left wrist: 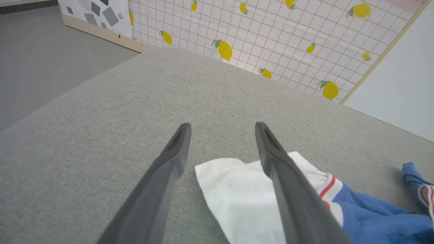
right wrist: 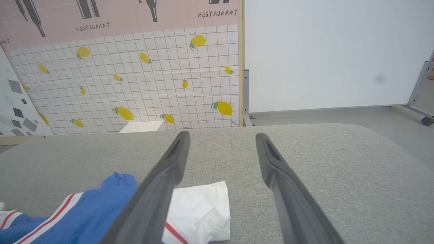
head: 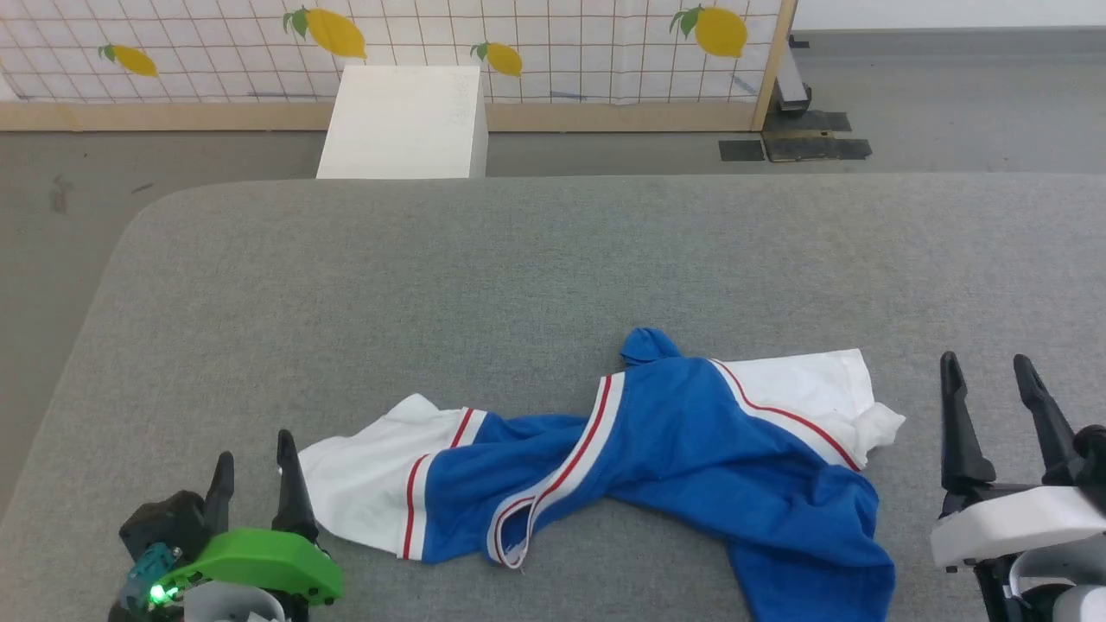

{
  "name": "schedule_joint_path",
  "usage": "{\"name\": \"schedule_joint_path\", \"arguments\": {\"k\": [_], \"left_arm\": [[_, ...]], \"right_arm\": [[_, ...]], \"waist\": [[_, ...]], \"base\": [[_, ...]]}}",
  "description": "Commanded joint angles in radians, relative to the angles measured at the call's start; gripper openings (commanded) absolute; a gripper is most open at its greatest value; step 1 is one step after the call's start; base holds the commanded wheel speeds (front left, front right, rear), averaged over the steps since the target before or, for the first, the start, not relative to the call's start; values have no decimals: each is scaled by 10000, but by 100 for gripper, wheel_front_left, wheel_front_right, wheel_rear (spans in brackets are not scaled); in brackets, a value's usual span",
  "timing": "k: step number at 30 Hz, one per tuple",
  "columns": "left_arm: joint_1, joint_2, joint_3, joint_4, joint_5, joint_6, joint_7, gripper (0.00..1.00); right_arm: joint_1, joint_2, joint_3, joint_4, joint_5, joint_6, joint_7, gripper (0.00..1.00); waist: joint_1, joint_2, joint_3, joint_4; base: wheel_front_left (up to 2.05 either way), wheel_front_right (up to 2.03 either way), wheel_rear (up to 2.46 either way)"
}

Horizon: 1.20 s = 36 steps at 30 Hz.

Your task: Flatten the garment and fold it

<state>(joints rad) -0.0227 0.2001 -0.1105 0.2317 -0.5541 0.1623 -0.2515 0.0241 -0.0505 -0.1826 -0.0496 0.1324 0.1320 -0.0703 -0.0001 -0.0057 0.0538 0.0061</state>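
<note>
A grey padded table spans the head view, with a lemon-print screen standing beyond it at 12 o'clock. The garment lies crumpled on the table's near part, twisted, one white sleeve toward 9 o'clock and the other toward 2 o'clock. A white box stands on the floor past the table's far edge.

The right gripper has its fingers spread apart with nothing between them. The garment's nearer sleeve lies at its 9 o'clock, close but apart. The left gripper also has its fingers parted around nothing, and the other sleeve sits just beside it at 3 o'clock.
</note>
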Motion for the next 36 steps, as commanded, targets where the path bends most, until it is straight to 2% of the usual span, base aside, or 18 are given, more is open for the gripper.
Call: {"name": "schedule_joint_path", "arguments": {"k": [1,6,12,15,21,28,36], "left_arm": [[160,177,-12,-38,331,-121,-70,100],[-134,1036,-528,340,1113,-725,168,100],[-1007,2134,-1039,711,1290,-1657,1735,100],[-1406,2410,-1128,970,1189,-1815,2654,100],[-1957,2593,-1195,1457,526,-2155,4462,100],[-1889,2409,-1231,1822,-349,-2160,6247,100],[-1408,2358,-1380,1171,-972,-2122,7593,100]], "right_arm": [[53,3,-42,-85,-15,-13,43,100],[-72,3,-68,-140,5,-13,106,100],[-335,3,32,-179,-24,-13,116,100],[-470,3,73,-170,-49,-13,100,100],[-701,3,139,-42,-64,-13,13,100],[-943,3,176,191,-36,-13,-127,100],[-1025,3,111,368,-26,-13,-249,100]], "waist": [[1,57,55,49],[1,57,247,140],[1,57,680,93],[1,57,924,-3],[1,57,1380,-319],[1,57,1659,-676],[1,57,1714,-836]], "base": [[0,0,0],[0,0,0],[0,0,0],[0,0,0],[0,0,0],[0,0,0],[0,0,0]]}}
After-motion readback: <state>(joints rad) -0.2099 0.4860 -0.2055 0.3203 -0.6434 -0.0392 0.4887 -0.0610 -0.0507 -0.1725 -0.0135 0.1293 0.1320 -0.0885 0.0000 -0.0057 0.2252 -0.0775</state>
